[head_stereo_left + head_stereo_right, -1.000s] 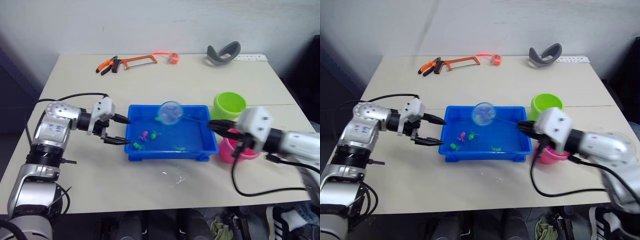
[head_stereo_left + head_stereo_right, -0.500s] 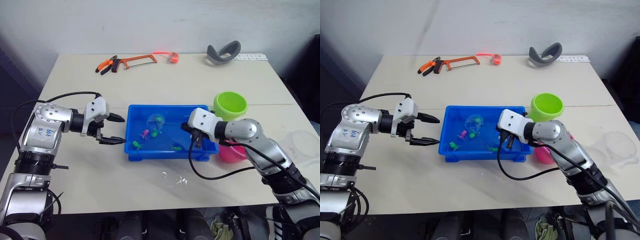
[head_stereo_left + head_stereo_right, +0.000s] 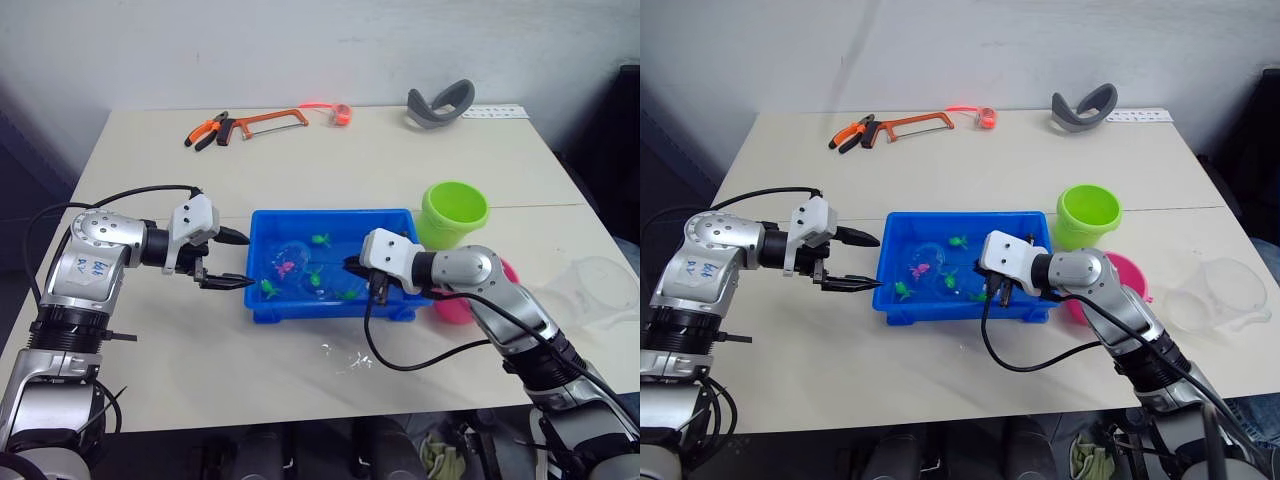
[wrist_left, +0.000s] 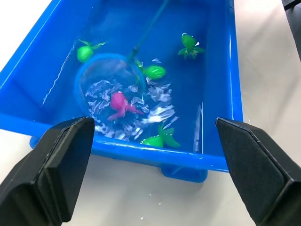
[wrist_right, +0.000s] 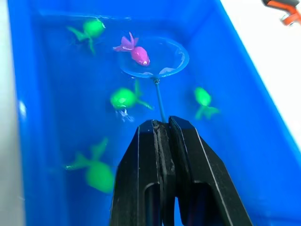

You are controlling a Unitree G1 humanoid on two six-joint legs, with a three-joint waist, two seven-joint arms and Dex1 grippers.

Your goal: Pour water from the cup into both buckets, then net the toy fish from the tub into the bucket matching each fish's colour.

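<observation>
- The right hand (image 5: 162,129) was clamped tight on the thin handle of the net (image 5: 153,59), reaching over the near right part of the tub (image 3: 262,311).
- A second earlier the net hoop had hung in the air above the tub's far rim; it had since swung down into the water, which looked freshly churned around it.
- A pink fish (image 5: 134,51) lay at the hoop's rim, partly over the mesh, so the scoop seemed under way but the catch not yet secure. Four green fish (image 5: 124,99) lay loose in the water around it.
- The left hand (image 3: 228,260) hovered just beside the tub's left end with its fingers spread wide, holding nothing. It had barely shifted.
- The pink bucket (image 3: 1128,275) stood just right of the tub, behind the right forearm; the lime green bucket (image 3: 455,212) stood beyond it, near the tub's far right corner.
- The cup (image 3: 1215,295) lay far out on the right of the worktop (image 3: 350,165), well apart from the buckets, apparently done with.
- Judging by this, pouring was over and netting had reached a pink fish, next due for the pink bucket.
</observation>
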